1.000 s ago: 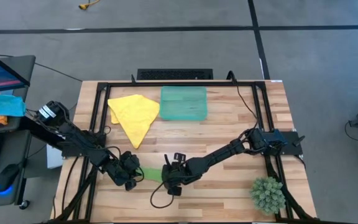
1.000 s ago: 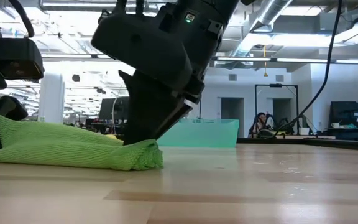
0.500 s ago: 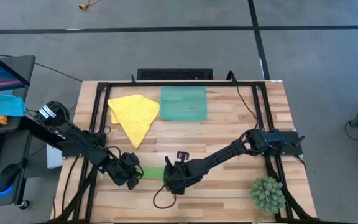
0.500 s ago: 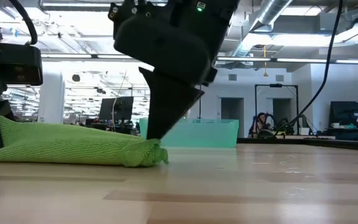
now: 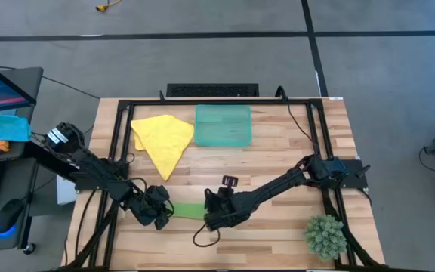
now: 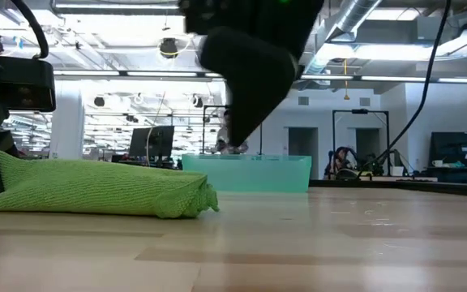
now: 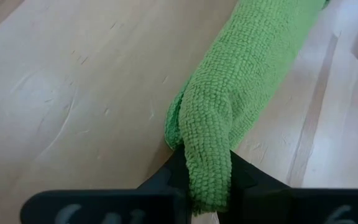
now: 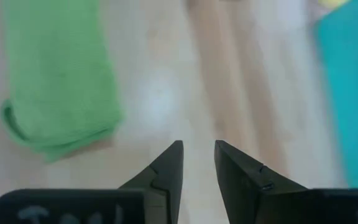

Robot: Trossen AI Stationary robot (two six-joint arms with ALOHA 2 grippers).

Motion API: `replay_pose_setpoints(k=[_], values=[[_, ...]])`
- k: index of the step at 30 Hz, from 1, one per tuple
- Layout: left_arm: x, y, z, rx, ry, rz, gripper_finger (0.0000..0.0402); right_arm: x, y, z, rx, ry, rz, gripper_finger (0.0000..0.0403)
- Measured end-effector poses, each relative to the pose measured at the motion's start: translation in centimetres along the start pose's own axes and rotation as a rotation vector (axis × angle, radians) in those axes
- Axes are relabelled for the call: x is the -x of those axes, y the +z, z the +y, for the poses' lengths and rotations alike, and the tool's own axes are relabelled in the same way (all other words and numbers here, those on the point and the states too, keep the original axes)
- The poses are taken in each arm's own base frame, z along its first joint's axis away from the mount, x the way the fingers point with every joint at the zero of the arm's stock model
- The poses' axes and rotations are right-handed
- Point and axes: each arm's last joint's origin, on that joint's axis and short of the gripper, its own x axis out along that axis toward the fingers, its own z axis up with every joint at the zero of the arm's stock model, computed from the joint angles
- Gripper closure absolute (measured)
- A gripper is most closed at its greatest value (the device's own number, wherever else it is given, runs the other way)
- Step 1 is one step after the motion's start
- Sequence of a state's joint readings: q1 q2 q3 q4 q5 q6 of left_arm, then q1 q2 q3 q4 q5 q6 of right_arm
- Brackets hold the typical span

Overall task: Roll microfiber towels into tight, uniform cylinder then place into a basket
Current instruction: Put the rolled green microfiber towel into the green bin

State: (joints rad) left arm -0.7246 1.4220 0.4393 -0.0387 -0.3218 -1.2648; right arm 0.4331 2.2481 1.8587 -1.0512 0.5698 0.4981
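Green towel (image 5: 186, 211): rolled, near the worktop's front edge. Soft, light, likely to unroll; best gripped at both ends. Left gripper (image 7: 207, 186): clenched on one end. Right gripper (image 8: 197, 163): released, nearly closed, above the other end. Yellow towel (image 5: 163, 140), basket (image 5: 223, 125): by the back edge.

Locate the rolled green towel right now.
In the high view the green towel lies near the table's front edge, left of centre, between the left gripper, clamped on one end, and the right gripper, just off the other.
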Motion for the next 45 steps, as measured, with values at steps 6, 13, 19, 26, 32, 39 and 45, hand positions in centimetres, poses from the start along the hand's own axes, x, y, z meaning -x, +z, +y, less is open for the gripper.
replay_pose_setpoints(k=[6, 13, 19, 26, 32, 39, 45], values=[[0.0, 0.0, 0.0, -0.01, 0.0, 0.0, 0.0377, 2.3, -2.1, -1.6, 0.02, -0.094, 0.045, 0.0288], [0.0, 0.0, 0.1, -0.015, 0.007, 0.003, 0.0377, 3.0, -6.9, -4.1, -0.138, -0.135, 0.081, 0.0288], [0.0, 0.0, 0.0, -0.015, 0.006, 0.004, 0.0377, 3.2, -10.1, -5.2, -0.385, 0.043, -0.094, 0.0288], [0.0, 0.0, -0.1, -0.005, -0.001, 0.003, 0.0377, 1.8, -10.8, -4.4, -0.572, 0.351, -0.332, 0.0288], [0.0, 0.0, -0.1, -0.001, -0.004, 0.007, 0.0377, 0.2, -9.1, -3.2, -0.561, 0.438, -0.457, 0.0282], [0.0, 0.0, -0.1, -0.002, -0.001, 0.013, 0.0377, -1.5, -7.7, -3.0, -0.56, 0.518, -0.525, 0.021], [0.0, 0.0, -0.1, 0.001, -0.003, 0.013, 0.0377, -2.8, -6.7, -3.7, -0.585, 0.596, -0.527, 0.0133]])
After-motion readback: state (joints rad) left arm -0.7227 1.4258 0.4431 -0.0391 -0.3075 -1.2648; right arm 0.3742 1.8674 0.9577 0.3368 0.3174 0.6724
